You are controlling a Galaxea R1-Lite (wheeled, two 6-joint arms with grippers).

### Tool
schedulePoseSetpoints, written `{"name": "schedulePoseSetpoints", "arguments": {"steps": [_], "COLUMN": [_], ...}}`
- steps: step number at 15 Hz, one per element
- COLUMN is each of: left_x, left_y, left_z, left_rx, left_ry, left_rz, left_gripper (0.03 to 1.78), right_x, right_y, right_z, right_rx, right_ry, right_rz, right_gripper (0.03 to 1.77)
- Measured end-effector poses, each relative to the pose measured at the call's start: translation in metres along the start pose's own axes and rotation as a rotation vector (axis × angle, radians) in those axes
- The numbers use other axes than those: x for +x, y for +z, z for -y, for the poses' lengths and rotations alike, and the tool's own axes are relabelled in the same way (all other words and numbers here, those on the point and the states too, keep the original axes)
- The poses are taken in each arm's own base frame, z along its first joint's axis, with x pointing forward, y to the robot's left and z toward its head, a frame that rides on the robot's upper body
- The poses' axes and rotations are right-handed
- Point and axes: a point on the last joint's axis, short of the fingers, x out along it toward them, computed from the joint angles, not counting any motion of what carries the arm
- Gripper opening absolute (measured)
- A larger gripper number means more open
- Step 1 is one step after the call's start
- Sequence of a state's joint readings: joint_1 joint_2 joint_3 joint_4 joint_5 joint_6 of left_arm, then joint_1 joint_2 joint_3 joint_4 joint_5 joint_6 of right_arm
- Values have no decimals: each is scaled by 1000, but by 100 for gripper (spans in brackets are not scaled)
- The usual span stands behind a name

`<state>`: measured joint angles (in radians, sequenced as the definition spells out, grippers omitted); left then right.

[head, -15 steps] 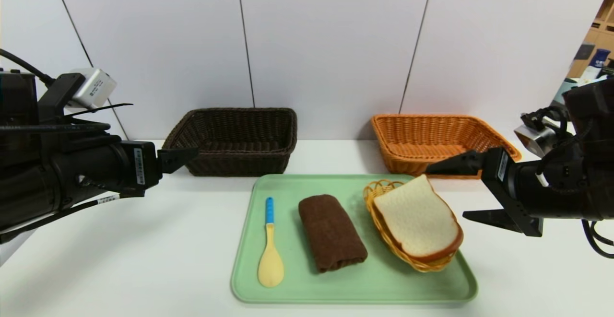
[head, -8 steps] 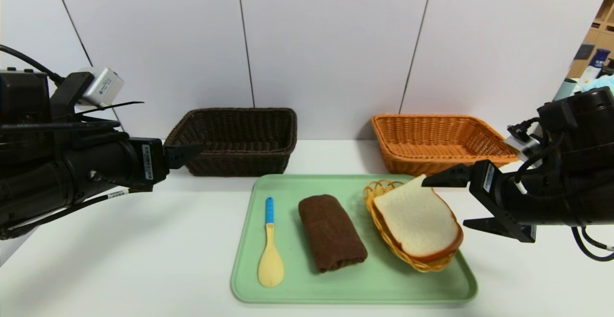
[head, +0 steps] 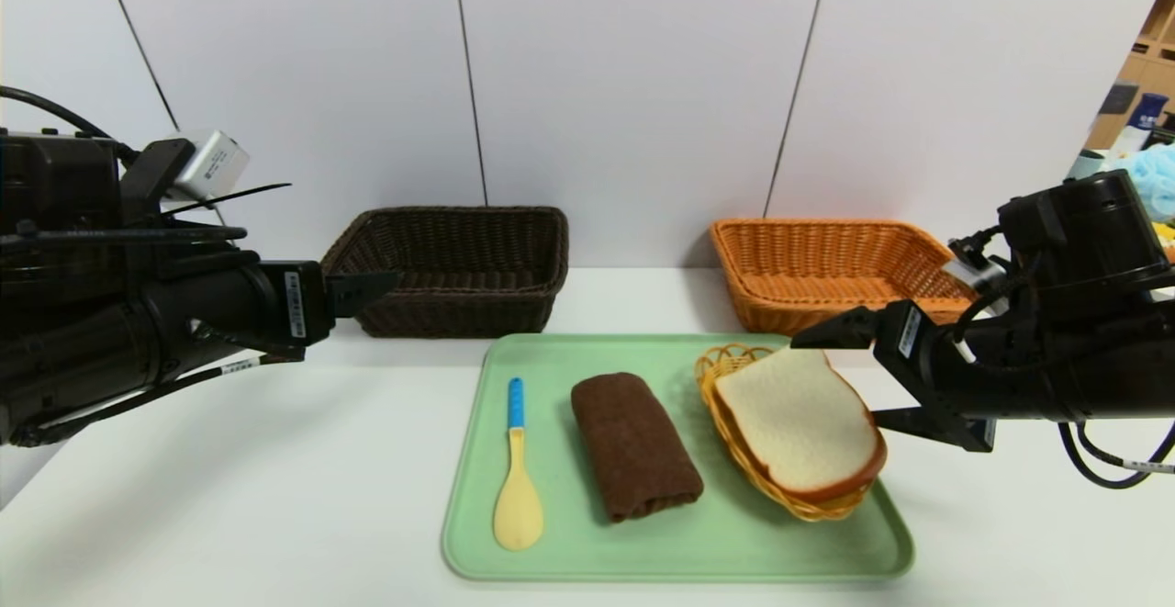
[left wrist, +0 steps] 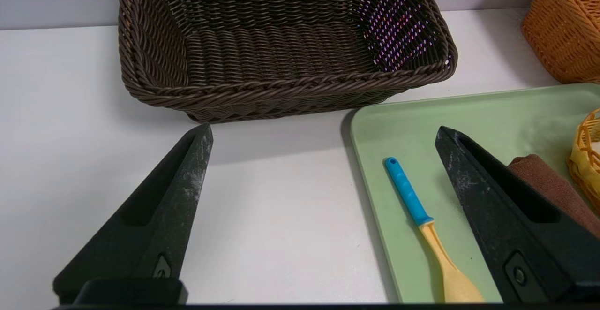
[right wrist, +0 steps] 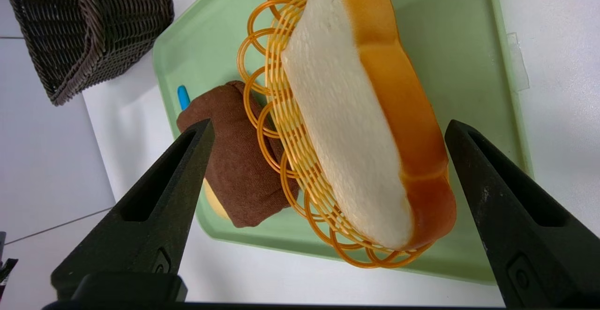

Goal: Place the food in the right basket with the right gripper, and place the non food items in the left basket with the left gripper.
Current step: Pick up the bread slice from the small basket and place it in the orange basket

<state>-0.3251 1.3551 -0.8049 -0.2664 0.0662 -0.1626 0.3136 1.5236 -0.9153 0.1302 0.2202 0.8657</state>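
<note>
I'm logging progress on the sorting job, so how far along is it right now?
Nothing is sorted yet: the dark basket and the orange basket show nothing inside. In hand: the right gripper, open, frames the bread slice in the small yellow basket. Left: bread, spoon and brown towel all lie on the green tray; the left gripper hangs open near the dark basket.

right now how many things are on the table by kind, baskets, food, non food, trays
baskets: 3, the dark brown basket, the orange basket and the small yellow basket
food: 1, the bread
non food: 2, the spoon and the brown towel
trays: 1, the green tray
total: 7
</note>
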Motion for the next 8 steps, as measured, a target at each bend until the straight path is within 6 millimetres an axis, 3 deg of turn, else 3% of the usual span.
{"name": "schedulePoseSetpoints", "arguments": {"steps": [8], "left_x": [1], "left_y": [0], "left_z": [0], "left_rx": [-10], "left_ry": [1], "left_rz": [-3], "left_gripper": [169], "right_x": [1], "right_y": [2], "right_z": [-3], "right_rx": [52], "right_ry": [36], "right_rz": [-30], "right_gripper": [170]}}
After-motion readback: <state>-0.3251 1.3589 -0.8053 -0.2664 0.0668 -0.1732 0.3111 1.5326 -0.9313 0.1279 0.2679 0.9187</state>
